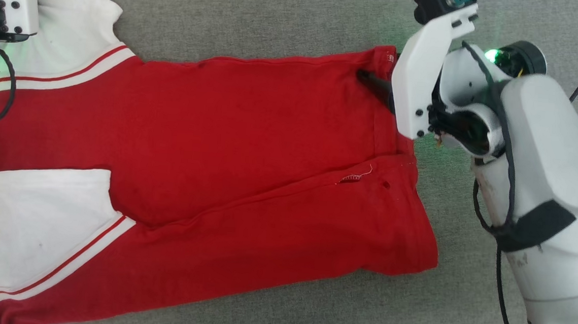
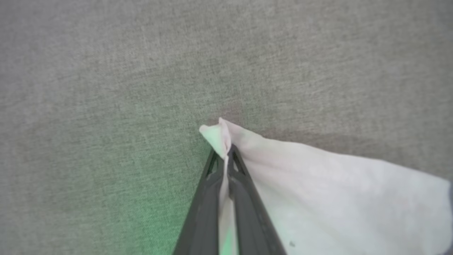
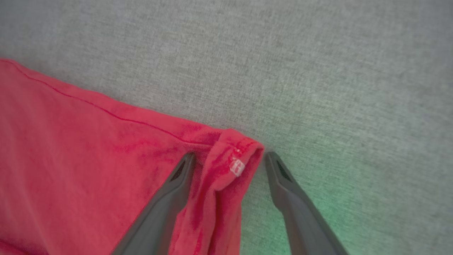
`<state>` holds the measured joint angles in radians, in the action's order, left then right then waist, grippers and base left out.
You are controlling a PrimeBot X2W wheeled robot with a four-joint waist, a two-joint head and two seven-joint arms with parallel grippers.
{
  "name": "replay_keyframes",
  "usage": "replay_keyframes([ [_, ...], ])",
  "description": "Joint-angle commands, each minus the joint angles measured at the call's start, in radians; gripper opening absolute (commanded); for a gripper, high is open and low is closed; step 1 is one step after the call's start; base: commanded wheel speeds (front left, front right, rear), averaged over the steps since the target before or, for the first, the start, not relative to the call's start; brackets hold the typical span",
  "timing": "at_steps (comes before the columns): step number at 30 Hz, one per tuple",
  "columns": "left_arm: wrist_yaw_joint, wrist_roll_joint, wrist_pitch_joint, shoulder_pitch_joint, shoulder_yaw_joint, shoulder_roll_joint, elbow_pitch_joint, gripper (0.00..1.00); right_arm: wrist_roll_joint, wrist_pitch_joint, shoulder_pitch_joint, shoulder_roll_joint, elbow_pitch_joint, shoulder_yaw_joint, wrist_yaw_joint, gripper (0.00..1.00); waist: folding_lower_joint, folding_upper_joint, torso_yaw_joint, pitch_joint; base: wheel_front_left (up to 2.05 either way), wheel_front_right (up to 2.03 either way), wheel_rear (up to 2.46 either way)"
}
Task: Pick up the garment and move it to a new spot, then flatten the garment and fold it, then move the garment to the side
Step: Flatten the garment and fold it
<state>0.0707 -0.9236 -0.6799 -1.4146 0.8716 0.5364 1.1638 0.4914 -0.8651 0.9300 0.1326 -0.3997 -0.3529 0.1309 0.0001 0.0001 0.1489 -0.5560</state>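
1. The left gripper (image 2: pixel 225 156) is at the far left. Its jaws are clenched on the tip of a white sleeve (image 2: pixel 336 198), and the pinched cloth stands up in a small peak.
2. The garment (image 1: pixel 229 142) lies lengthwise across the grey table (image 1: pixel 289 14), with sleeves to the left and hem to the right. It looks mostly flat, so I judge the move and the flattening to be done.
3. The near long side seems to be folded in over the middle along a slanting edge, so folding looks begun. Finishing the fold and moving the garment aside are left.
4. The red body is soft matte knit with shallow creases. The sleeves are white with one thin red stripe in the trim, and the near sleeve (image 1: pixel 25 220) shows a few dark specks.
5. A small hole with a loose pale thread (image 1: pixel 356 178) sits near the hem.
6. The right gripper (image 3: pixel 230 156) is at the far hem corner. Its jaws are released and spread, straddling a rolled corner with a small white tag (image 3: pixel 236 167) but not yet closed on it.
7. The table cover is coarse, woven and grey.
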Motion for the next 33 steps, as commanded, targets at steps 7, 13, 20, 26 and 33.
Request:
replay_keyframes([
  [7,0.006,-0.009,0.038,0.034,0.004,-0.038,0.046,0.0,0.039,-0.075,0.028,0.003,-0.157,-0.089,0.0,0.0,-0.0001,-0.0001,-0.026,0.0,0.0,0.0,0.0],
  [13,0.012,-0.013,0.087,0.011,-0.004,-0.049,0.046,0.0,0.052,0.026,0.051,0.037,-0.148,-0.078,-0.001,0.0,-0.0001,-0.0001,-0.053,0.028,0.0,0.0,0.0],
  [20,0.043,-0.03,0.097,0.005,-0.004,-0.052,0.017,0.0,0.078,0.111,0.018,0.117,-0.091,-0.102,-0.001,0.0,-0.0001,-0.0001,-0.096,0.094,0.0,0.0,0.0],
  [26,0.057,-0.06,0.072,0.032,-0.008,-0.039,-0.037,0.0,0.099,0.161,-0.034,0.177,-0.016,-0.12,-0.001,0.0,-0.0001,-0.0001,-0.133,0.15,0.0,0.0,0.0],
  [33,0.06,-0.082,0.027,0.088,0.016,0.013,-0.161,0.0,0.114,0.186,-0.112,0.251,0.104,-0.135,-0.001,0.0,-0.0001,-0.0001,-0.169,0.207,0.0,0.0,0.0],
])
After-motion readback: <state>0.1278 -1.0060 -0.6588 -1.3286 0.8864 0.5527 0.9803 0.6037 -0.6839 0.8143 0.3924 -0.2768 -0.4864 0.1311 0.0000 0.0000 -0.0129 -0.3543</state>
